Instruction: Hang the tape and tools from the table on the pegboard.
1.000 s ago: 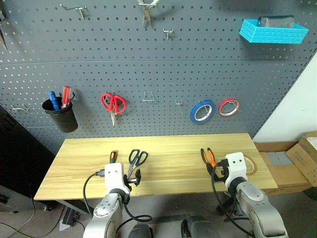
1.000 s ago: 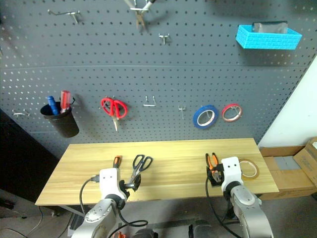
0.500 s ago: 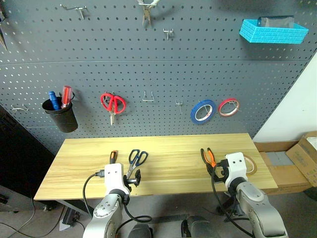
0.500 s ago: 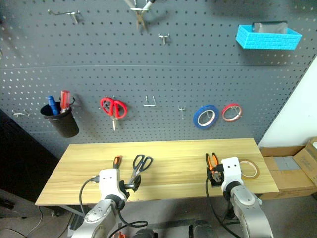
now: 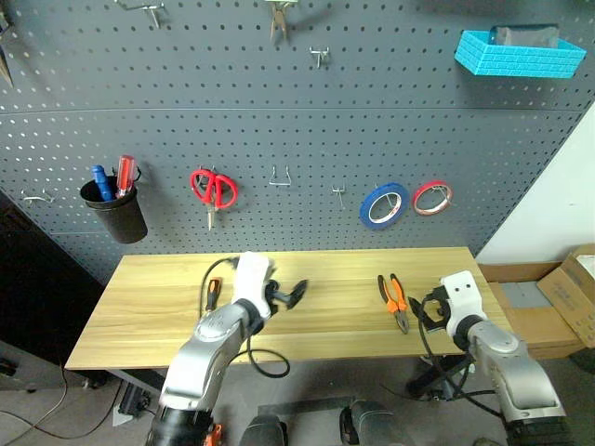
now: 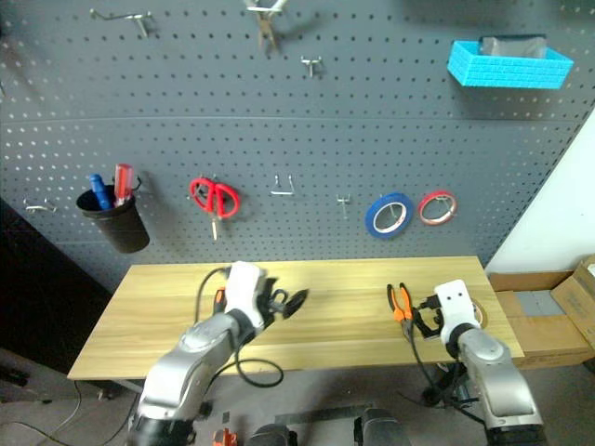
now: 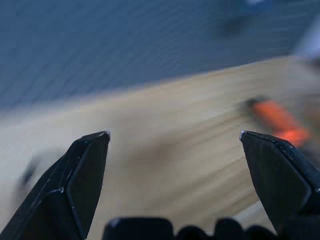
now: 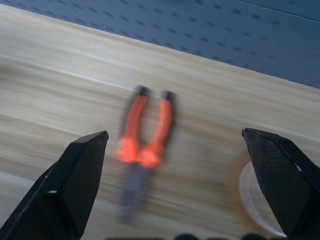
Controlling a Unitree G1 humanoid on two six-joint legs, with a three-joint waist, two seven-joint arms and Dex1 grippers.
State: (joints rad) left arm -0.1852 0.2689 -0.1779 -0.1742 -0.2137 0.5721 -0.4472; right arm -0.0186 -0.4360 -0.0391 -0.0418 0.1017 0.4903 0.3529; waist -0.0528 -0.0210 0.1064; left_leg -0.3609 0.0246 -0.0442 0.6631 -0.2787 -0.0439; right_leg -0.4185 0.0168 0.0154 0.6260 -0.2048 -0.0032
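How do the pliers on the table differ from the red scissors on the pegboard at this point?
The pliers lie flat on the table; the red scissors hang on the pegboard. The pliers have orange-and-black handles; the scissors' handles are red. The pliers' handles point toward the pegboard, while the scissors' handles are uppermost, with the blades pointing down. Both are two-handled tools.

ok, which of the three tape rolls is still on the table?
The yellow tape, flat on the table by the right gripper, right of the pliers. The blue roll and red roll hang on the pegboard.
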